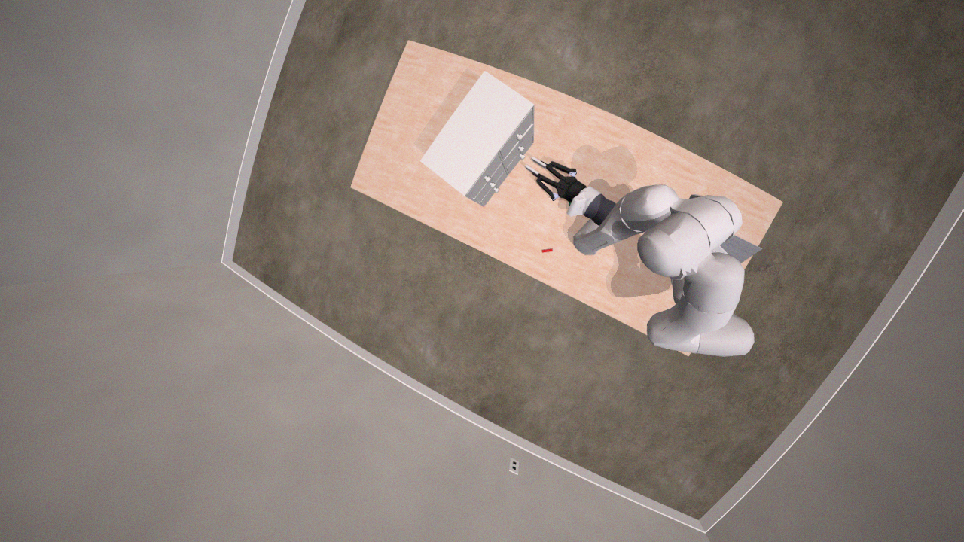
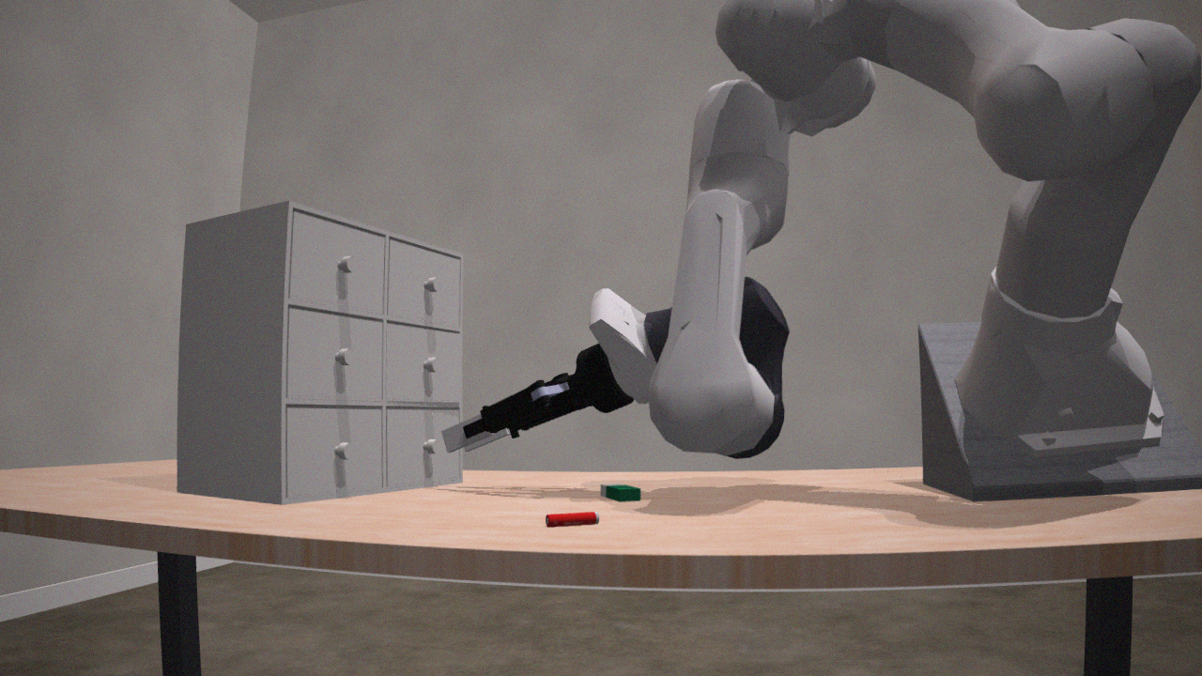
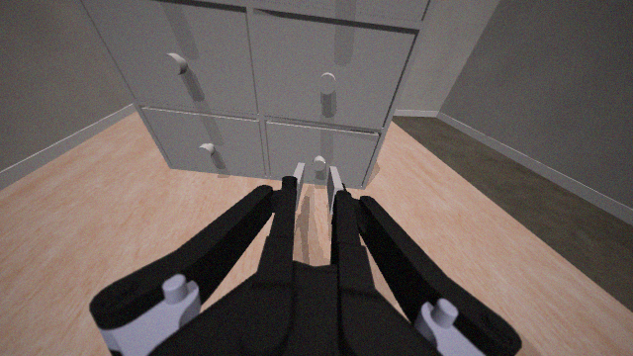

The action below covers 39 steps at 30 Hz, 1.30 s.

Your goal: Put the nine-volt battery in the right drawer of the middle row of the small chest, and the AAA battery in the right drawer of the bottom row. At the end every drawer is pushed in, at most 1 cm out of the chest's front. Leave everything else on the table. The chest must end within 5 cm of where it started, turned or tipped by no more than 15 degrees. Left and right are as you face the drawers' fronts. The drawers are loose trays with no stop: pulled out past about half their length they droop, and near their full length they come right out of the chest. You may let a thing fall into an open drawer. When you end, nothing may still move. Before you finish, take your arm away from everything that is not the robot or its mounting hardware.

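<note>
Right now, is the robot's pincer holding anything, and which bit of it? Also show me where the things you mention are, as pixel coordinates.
Nothing is held. The pincer (image 1: pixel 529 162) (image 2: pixel 454 438) (image 3: pixel 316 175) is open a little, its fingers apart.

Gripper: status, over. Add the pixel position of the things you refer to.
End effector (image 1: pixel 528 162) (image 2: pixel 454 438) (image 3: pixel 316 175) open, at bottom right knob (image 2: pixel 429 446) (image 3: pixel 319 163); both batteries on table (image 1: pixel 441 222) (image 2: pixel 336 525) (image 3: pixel 99 183); drawers shut; nothing in the way.
</note>
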Tool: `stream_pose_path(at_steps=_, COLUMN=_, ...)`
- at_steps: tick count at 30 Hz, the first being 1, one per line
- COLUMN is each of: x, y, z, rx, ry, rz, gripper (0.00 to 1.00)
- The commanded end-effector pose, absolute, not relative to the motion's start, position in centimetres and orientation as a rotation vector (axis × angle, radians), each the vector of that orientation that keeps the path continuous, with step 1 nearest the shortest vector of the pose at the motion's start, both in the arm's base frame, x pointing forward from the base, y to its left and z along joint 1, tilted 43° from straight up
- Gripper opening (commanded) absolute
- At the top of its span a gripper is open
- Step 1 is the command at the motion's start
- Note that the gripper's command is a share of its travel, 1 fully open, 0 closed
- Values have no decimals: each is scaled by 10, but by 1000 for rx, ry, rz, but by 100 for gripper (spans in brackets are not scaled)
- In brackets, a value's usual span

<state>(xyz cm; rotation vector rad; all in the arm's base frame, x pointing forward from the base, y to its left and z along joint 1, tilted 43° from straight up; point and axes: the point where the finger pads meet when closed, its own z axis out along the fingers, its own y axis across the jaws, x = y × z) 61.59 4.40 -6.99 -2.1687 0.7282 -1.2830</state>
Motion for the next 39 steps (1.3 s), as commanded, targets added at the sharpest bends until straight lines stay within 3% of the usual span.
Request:
stream_pose_path(at_steps=1, x=619, y=47, z=-78, rx=-2178, ry=726, rz=-1285, gripper=20)
stream_pose_path(at_steps=39, x=620, y=47, z=-81, rx=-2178, ry=726, rz=-1285, gripper=20)
